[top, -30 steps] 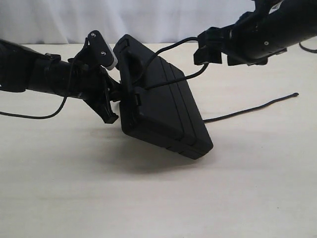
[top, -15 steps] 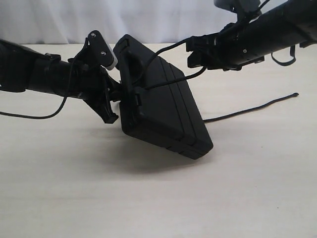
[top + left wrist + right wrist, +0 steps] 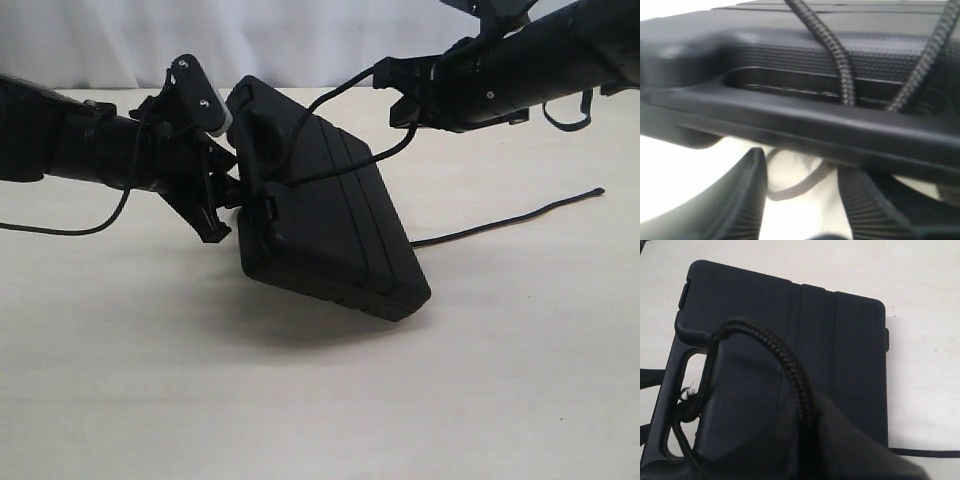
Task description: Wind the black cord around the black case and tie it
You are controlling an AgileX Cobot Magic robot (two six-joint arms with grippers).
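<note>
Left hand [image 3: 222, 185] (grip indiscernible) tilts the black case [image 3: 335, 235] on one corner on the desk [image 3: 300, 400], presumably letting the right hand [image 3: 393, 87], pinching the black cord [image 3: 500, 222], wrap beneath.

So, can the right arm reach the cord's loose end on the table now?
Probably yes: the black cord ends on the table on that side, nothing over it. But the right gripper is shut on the cord, so it must release first.
</note>
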